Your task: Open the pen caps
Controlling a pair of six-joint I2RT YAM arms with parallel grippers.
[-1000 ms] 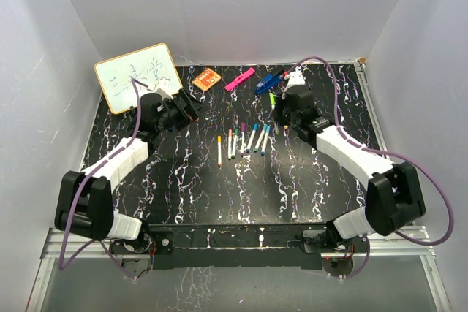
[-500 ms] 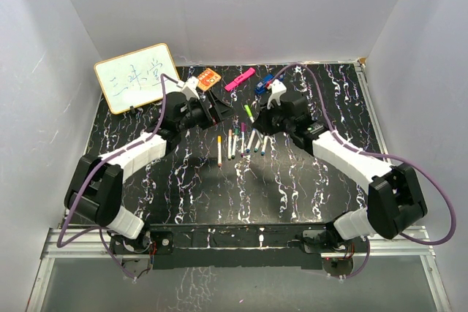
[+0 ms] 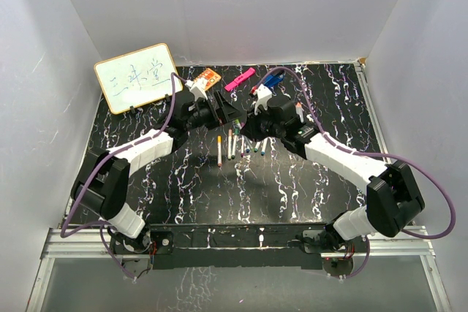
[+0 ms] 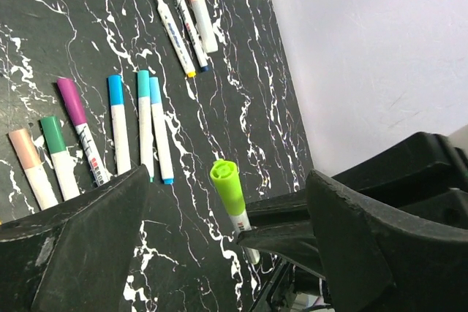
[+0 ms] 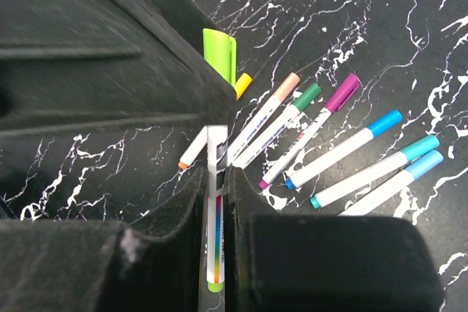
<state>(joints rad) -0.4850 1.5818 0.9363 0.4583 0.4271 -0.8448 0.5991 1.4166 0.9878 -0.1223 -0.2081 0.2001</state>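
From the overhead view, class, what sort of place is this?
Probably a robotics lab cell: white walls box in a black marbled table, a left arm and right arm are bolted at its near edge, and marker pens lie in a row.

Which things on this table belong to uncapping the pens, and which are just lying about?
Part of the job:
- green-capped pen, clamped in the right gripper
- left gripper, open around the green cap
- row of capped pens on the table

Just lying about:
- whiteboard
- orange card
- pink highlighter
- blue tool
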